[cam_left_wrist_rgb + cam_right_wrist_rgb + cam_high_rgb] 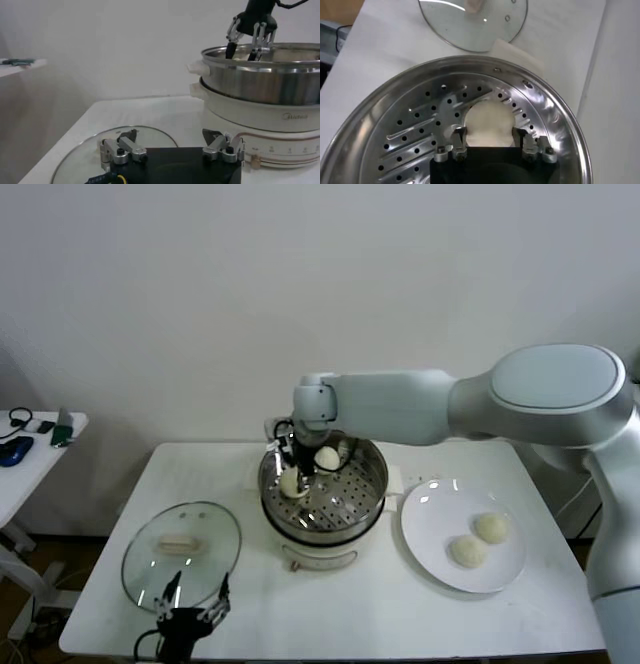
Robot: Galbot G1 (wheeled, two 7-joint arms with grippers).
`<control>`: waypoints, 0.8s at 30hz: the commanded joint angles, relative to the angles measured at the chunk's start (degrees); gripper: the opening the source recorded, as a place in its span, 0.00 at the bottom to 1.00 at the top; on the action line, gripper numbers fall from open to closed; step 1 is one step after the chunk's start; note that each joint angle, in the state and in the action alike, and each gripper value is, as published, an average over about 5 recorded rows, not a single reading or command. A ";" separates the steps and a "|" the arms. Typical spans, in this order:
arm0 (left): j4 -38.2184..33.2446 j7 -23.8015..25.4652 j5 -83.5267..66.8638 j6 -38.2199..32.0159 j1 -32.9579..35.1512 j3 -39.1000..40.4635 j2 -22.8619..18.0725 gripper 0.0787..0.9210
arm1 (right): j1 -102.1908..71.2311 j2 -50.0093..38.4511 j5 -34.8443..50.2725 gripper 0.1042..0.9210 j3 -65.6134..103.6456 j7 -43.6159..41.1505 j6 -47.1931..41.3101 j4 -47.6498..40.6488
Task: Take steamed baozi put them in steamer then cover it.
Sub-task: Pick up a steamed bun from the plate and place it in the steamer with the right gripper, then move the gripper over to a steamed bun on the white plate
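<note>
The steel steamer (372, 474) stands on its white cooker base mid-table. My right gripper (297, 467) reaches down inside it, open, its fingertips (460, 133) standing just beside a cream baozi (488, 120) that rests on the perforated floor. A second baozi (327, 457) lies in the steamer behind it. Two more baozi (490, 527) (467, 550) sit on the white plate (430, 514) to the right. The glass cover (180, 554) lies flat at the front left. My left gripper (190, 609) hovers open at its near edge, holding nothing.
The cooker base (260, 112) has a dial strip along its front. A small side table (20, 449) with dark items stands off to the left. A white wall runs behind the table.
</note>
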 commanded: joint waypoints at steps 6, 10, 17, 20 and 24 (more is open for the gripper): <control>-0.39 0.06 0.20 0.20 0.10 0.21 -0.09 0.88 | 13.12 -12.10 1.96 0.88 -3.85 -7.61 5.49 8.59; -0.33 0.12 0.20 0.24 -0.19 0.32 0.02 0.88 | 21.57 -24.46 2.47 0.88 -9.87 -13.85 8.83 14.32; -0.70 0.33 0.11 0.65 -0.43 0.26 0.24 0.88 | 26.48 -43.36 -8.74 0.88 -23.06 -11.89 9.26 27.24; -0.80 0.42 0.23 0.77 -0.35 0.27 0.27 0.88 | 22.41 -48.99 -13.49 0.88 -24.47 -8.76 7.97 29.47; -0.84 0.50 0.52 0.93 -0.30 0.28 0.13 0.88 | 12.87 -52.85 -18.75 0.88 -19.56 -5.30 6.35 29.51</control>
